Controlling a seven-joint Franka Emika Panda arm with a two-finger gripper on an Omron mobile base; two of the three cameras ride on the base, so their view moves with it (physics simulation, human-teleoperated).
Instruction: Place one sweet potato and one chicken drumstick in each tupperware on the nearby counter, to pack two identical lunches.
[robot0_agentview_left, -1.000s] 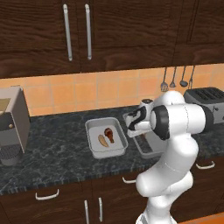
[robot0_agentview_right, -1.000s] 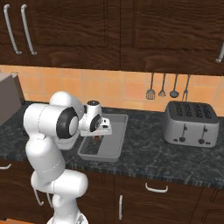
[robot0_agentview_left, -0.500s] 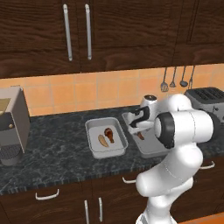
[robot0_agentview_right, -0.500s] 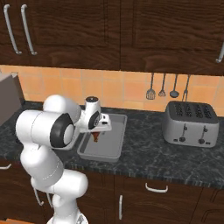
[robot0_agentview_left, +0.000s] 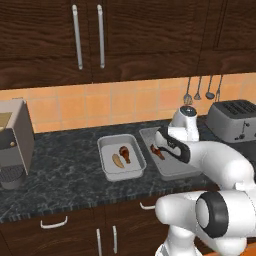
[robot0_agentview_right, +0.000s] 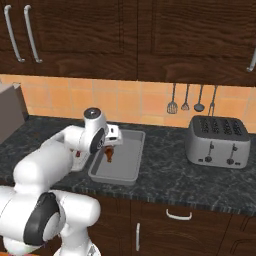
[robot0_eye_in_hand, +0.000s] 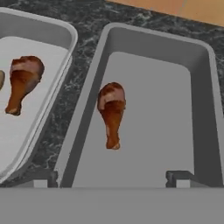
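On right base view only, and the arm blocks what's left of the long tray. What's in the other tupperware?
Observer: The squarish light-grey container holds one reddish-brown chicken drumstick and one tan oval sweet potato.
Operator: Is the drumstick under the end effector gripped?
Observer: No. The end effector is open, and the second drumstick lies on the floor of the long light-grey container, clear of the fingertips.
Operator: Sweet potato there?
Observer: None in the part the hand view covers.

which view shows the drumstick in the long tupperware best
The hand view: the chicken drumstick lies whole and large on the long tupperware's floor, bone end toward the camera. The left base view shows it small beside the arm; the right base view shows it just below the gripper.
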